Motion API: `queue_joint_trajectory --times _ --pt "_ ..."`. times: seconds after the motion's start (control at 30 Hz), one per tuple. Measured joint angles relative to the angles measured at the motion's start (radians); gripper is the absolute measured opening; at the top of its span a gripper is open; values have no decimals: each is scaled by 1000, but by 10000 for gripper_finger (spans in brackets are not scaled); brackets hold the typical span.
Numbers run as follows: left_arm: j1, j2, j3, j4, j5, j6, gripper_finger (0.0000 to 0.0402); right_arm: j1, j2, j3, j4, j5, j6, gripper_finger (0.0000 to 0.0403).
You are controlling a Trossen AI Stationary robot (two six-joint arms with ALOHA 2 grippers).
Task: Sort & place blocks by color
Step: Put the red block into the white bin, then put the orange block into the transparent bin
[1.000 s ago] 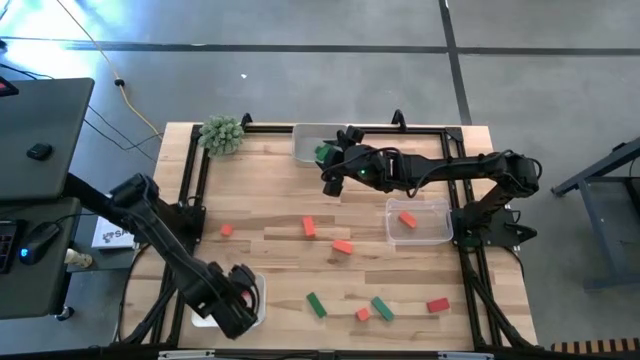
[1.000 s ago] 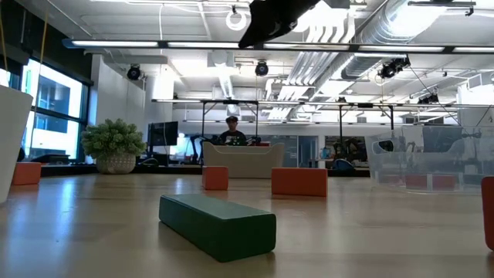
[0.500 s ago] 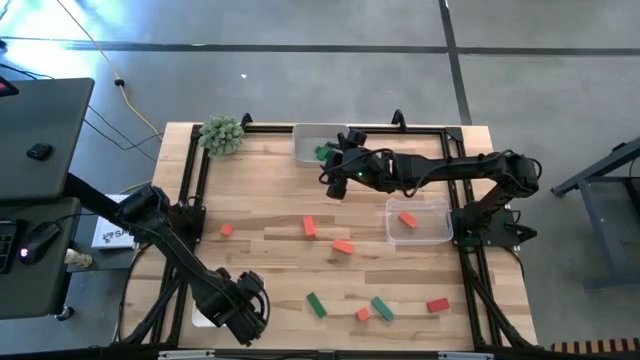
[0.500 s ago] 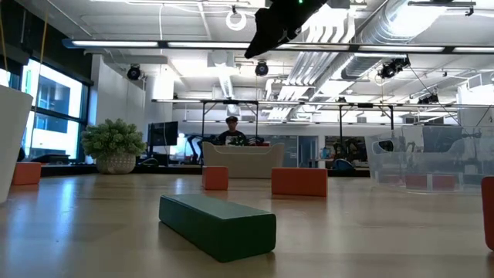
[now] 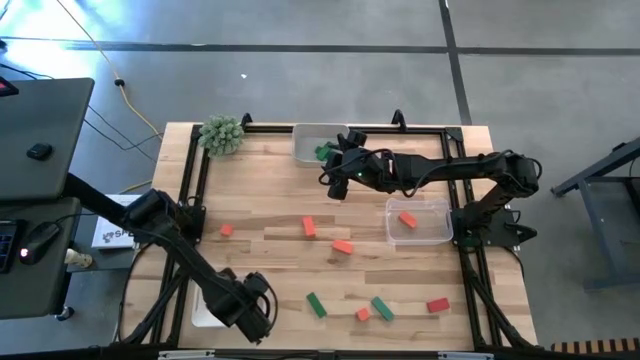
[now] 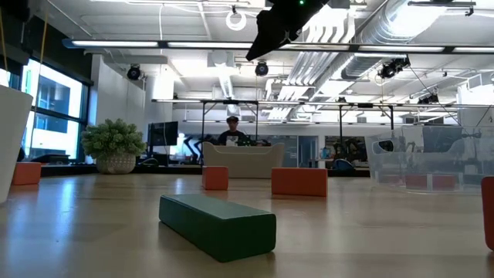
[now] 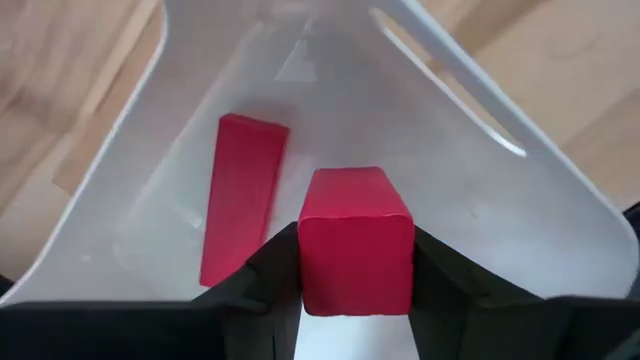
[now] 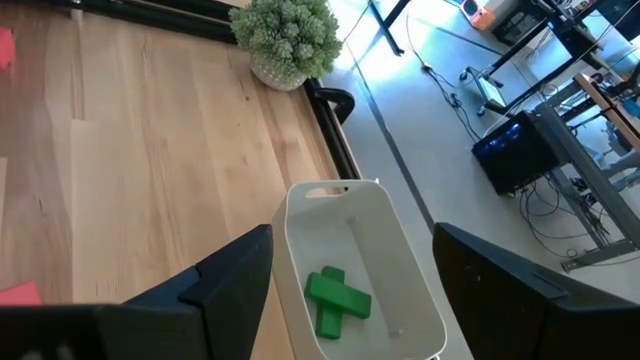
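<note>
Left wrist view shows the step in hand: left gripper [image 7: 356,300] is above the white tray [image 7: 500,215] w/ a red block [image 7: 355,238] pinched between its fingers, a second red block [image 7: 240,205] already lying flat on the tray floor beside it. So this reads as the drop-off of a red piece. Next move, by judgement: let go so it lands inside the tray, clear of the wall, then lift out.

High view puts that tray at the near-left corner of the table [image 5: 270,215], mostly hidden under the arm. Right gripper [image 5: 333,172] hangs w/ jaws spread wide, nothing in them, just beside the far tray [image 8: 400,260], which holds two green blocks [image 8: 335,300]. Loose blocks lie mid-table, e.g. a green one [image 5: 316,305] near the left gripper.
</note>
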Motion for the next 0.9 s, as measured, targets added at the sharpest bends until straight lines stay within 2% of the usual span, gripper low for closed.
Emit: queue_joint_trajectory --times 0.23,0.37,0.5,0.7,0.9 --pt "29 0 0 0 3 27 174 0 0 0 0 0 -2 266" --pt "38 0 0 0 39 28 194 0 0 0 0 0 -2 266" --pt "44 -7 2 -2 81 69 199 0 0 0 0 0 24 266" --pt "41 -62 26 -39 57 71 199 0 0 0 -5 -35 72 266" --pt "45 -168 27 -107 42 70 200 0 0 0 -14 -70 168 266"
